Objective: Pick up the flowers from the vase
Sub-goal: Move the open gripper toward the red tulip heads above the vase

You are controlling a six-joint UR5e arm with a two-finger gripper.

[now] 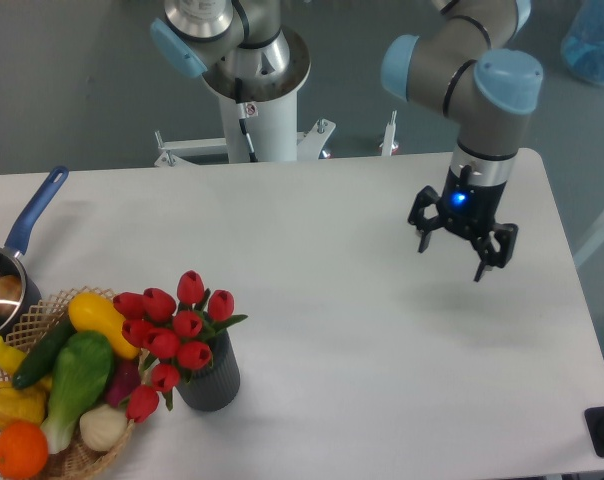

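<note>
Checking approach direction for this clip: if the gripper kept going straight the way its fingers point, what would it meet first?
The gripper, open and pointing down, would likely meet bare table first. The flowers and vase sit far off to the side, though depth is uncertain from one view.

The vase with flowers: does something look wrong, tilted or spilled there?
Nothing stands out. The vase stands upright on the table, close beside the basket. The flowers are all in it, with a few leaning out over the basket rim. The hand hangs far off, open.
</note>
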